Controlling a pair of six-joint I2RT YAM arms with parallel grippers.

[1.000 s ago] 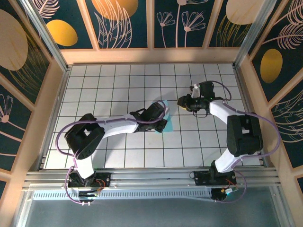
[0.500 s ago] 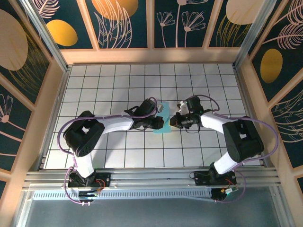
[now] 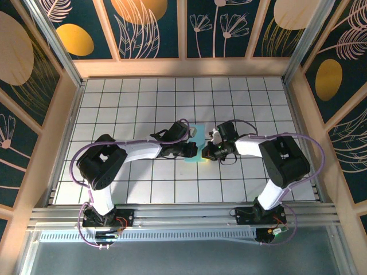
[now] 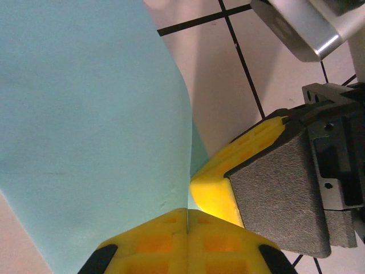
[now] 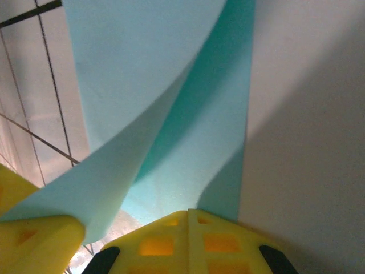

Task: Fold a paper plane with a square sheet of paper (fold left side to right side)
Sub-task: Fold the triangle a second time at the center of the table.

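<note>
The light-blue square sheet of paper (image 3: 198, 129) lies mid-table between my two grippers. My left gripper (image 3: 193, 150) is shut on the sheet's edge and holds a flap (image 4: 91, 114) lifted and curled over. In the left wrist view the paper's edge runs straight into the seam of the closed yellow fingertips (image 4: 165, 242). My right gripper (image 3: 207, 153) is shut, its tips (image 5: 171, 242) down on the flat lower layer of the sheet (image 5: 194, 165), close beside the left gripper. The paper's middle shows between both grippers in the top view.
White grid tiles (image 3: 137, 97) cover the table, ringed by a wooden rim (image 3: 183, 67) and patterned walls. Both arms reach in from the near edge and meet at the centre. The right gripper's grey pad (image 4: 279, 188) sits right beside the left fingertips.
The right gripper closed, then swung from behind and right of the sheet down to its right side beside the left gripper. The left gripper shifted slightly back, still holding the flap.
</note>
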